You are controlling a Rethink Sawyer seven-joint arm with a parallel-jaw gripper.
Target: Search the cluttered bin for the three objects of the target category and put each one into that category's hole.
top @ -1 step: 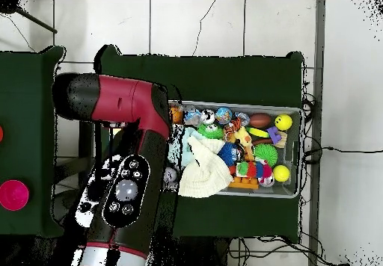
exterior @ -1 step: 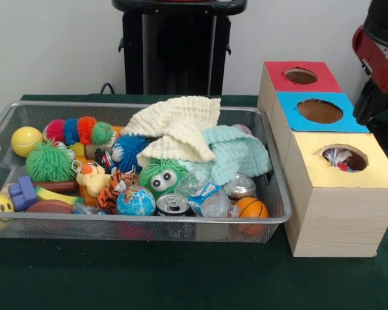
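From the front, a wire mesh bin [exterior @ -1 step: 275,213] sits on a dark green table [exterior @ -1 step: 149,278] before a plain pale wall [exterior @ -1 step: 52,45]. It is packed with toys and scraps: a cream cloth [exterior @ -1 step: 174,126] and a mint cloth [exterior @ -1 step: 236,152] heaped in the middle, a green fuzzy toy with eyes [exterior @ -1 step: 161,175] just under them, a rainbow caterpillar [exterior @ -1 step: 77,131], a yellow ball [exterior @ -1 step: 26,140], a globe ball [exterior @ -1 step: 135,201], a small basketball [exterior @ -1 step: 251,208], and two cans [exterior @ -1 step: 239,186] near the front wall. Just beside the bin stands a wooden box [exterior @ -1 step: 336,219] with three holes, its top red [exterior @ -1 step: 301,76], blue [exterior @ -1 step: 319,111] and yellow [exterior @ -1 step: 344,158] from far to near; something crumpled shows inside the yellow hole. Part of the red and black arm [exterior @ -1 step: 375,58] shows at the right edge, beyond the box. From overhead, the arm [top @ -1 step: 123,173] stretches across the table and covers the box and the bin's [top @ -1 step: 295,192] nearer end, so the gripper is hidden and I cannot tell its state. White floor tiles [top @ -1 step: 224,24] and cables [top @ -1 step: 329,151] surround the table.
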